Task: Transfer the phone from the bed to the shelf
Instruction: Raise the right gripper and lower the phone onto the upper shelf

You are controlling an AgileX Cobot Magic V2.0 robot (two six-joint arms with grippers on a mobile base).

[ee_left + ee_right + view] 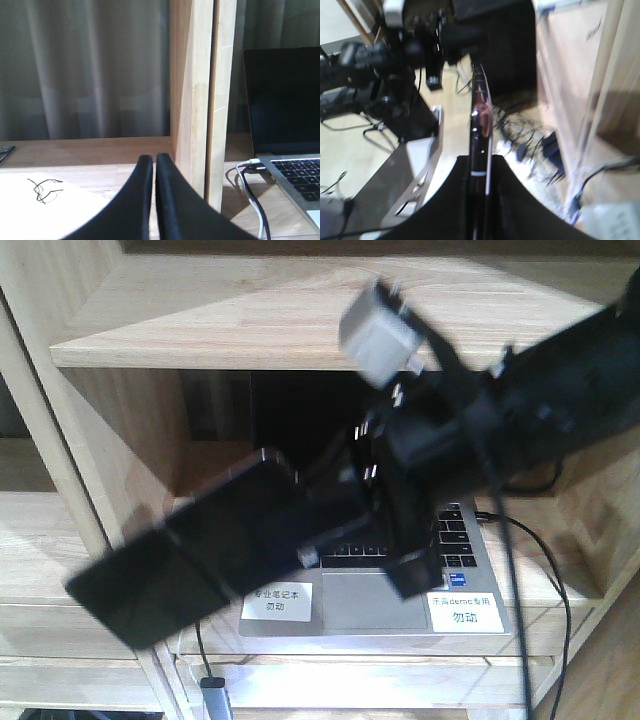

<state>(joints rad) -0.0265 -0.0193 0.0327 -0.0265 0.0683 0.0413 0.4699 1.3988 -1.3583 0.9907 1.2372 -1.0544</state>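
Note:
The phone (190, 555), slim and glossy black, hangs tilted in the air in front of the shelf (250, 320), its left end lower. My right gripper (330, 505) is shut on its right end. In the right wrist view the phone (480, 135) stands edge-on between the two black fingers (445, 200), its pinkish edge showing; the right gripper (481, 160) clamps it. My left gripper (150, 160) is shut with nothing in it, low over a shelf board beside a wooden upright (200, 100). The bed is out of view.
An open silver laptop (400, 585) with white labels sits on the shelf board behind the phone, and its cables (540, 570) run off to both sides. The left wrist view shows the laptop (285, 100), its plugged cables (250, 175), a white sheet (45, 205) and a curtain behind.

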